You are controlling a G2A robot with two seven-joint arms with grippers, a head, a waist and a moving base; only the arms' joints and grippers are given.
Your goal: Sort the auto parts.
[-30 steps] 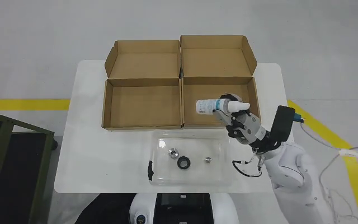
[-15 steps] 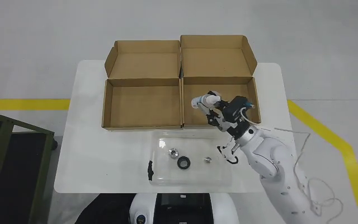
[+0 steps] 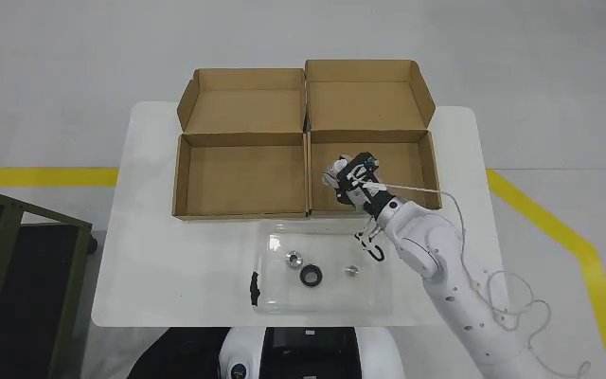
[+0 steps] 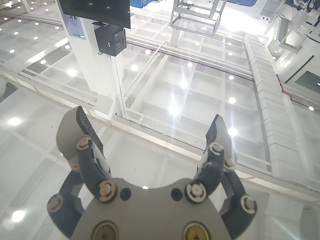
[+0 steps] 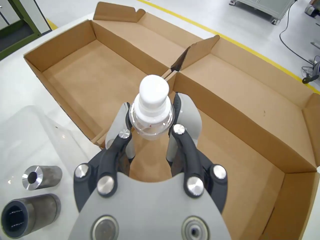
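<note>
Right gripper [image 5: 152,112] [image 3: 354,178], mine: fingers clamped on the neck of one small clear spray bottle [image 5: 153,101] [image 3: 334,172] with a white cap, the cap pointing up. The bottle is over the right cardboard box [image 3: 407,171] [image 5: 237,106], at the box's left side close to the wall it shares with its neighbour; whether it touches the box floor I cannot tell, and any print on it is too small to tell. Left gripper [image 4: 148,126], mine: fingers spread wide, holding nothing, pointed up at the ceiling. Left cardboard box [image 3: 241,180] [image 5: 95,76]: touching the right one side by side across the middle of the white table [image 3: 151,237], both with lids folded back toward the far edge and brown floors in view. Clear plastic tray [image 3: 374,289] [image 5: 37,126]: at the table's front edge, just in front of the two boxes' near walls. In the tray: one bright steel bushing [image 3: 294,258] [image 5: 42,177] with a round bore; one dark ring-shaped sleeve [image 3: 311,276] [image 5: 30,213] just beside it; one small silver fastener [image 3: 351,271] apart to the right; one black clip-like piece [image 3: 254,287] at the tray's left rim. My right arm crosses above the tray's right end.
</note>
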